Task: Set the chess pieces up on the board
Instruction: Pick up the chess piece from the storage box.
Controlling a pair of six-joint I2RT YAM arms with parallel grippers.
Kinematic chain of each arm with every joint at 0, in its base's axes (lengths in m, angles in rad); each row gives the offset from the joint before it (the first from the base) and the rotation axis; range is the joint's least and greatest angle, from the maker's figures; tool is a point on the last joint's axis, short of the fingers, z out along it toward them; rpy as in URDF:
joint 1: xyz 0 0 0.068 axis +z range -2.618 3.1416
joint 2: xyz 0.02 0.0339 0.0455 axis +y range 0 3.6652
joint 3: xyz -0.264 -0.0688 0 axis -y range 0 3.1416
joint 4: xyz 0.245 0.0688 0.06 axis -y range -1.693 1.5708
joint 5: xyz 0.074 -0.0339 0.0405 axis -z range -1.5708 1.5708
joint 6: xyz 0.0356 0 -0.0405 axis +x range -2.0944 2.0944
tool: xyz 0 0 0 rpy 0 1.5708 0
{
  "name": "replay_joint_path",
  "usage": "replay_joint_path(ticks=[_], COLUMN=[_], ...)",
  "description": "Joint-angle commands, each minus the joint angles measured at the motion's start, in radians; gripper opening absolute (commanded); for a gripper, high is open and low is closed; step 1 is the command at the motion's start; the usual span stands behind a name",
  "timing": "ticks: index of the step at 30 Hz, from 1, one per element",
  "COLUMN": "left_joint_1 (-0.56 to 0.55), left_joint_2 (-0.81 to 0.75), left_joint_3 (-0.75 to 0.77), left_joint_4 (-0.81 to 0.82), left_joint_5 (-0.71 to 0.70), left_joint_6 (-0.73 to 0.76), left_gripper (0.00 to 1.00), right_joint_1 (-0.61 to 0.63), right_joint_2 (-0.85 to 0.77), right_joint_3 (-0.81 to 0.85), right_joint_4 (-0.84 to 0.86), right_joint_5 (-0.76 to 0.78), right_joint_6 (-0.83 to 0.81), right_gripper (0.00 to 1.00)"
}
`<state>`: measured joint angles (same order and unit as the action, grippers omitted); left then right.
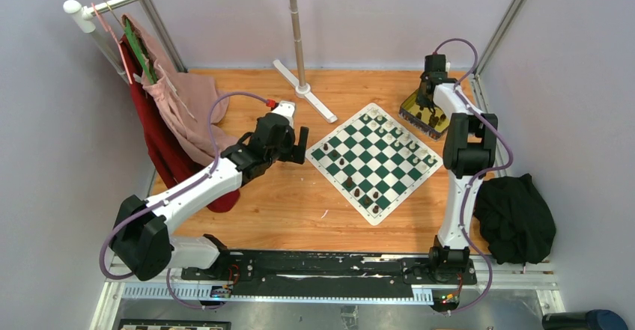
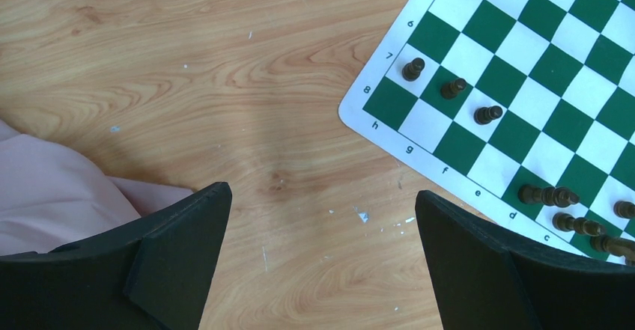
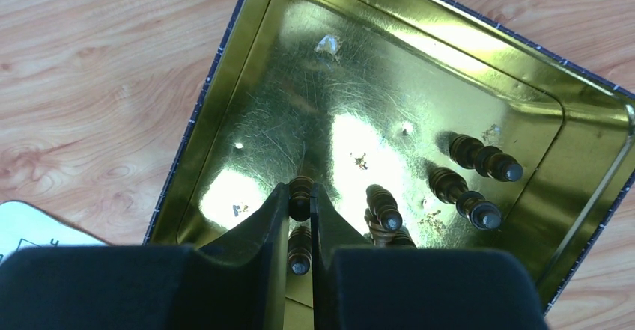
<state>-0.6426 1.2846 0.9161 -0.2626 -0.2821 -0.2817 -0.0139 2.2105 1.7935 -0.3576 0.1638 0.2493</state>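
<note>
My right gripper point(image 3: 299, 189) pinches a brown piece point(image 3: 300, 204) in the tin point(image 3: 284, 68), far right corner. My left gripper point(image 2: 322, 193) gapes over the wooden table point(image 2: 225, 83).

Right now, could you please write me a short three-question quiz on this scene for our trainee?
1. True or false: the left claw, beside the board, is shut on a white piece.
2. Where is the right claw? A) over the board B) inside the gold tin C) beside the left claw.
3. What colour is the chess piece that it grips?
Key: 1 false; 2 B; 3 dark brown.
</note>
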Motion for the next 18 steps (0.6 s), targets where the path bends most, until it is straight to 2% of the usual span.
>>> replay_joint_path(ticks=[1,12,18], left_joint_1=[0.006,0.006,0.006], left_joint_2=[-0.027,-0.053,-0.097], left_joint_3=[-0.017,-0.026,-0.056], left_joint_4=[-0.011,-0.021,-0.026], left_joint_5=[-0.017,-0.022,-0.020], left_joint_6=[-0.009,-0.021,-0.051], left_gripper=[1.00,1.00,1.00], right_joint_1=[-0.011,0.009,0.096], right_joint_2=[-0.050,-0.129,-0.230], right_joint_3=[0.028,0.002,-0.068], right_joint_4=[0.014,0.024,0.018], right_joint_5=[-0.007,0.018,0.032], right_joint_6=[0.000,-0.061,-0.096], right_gripper=[0.00,0.00,0.00])
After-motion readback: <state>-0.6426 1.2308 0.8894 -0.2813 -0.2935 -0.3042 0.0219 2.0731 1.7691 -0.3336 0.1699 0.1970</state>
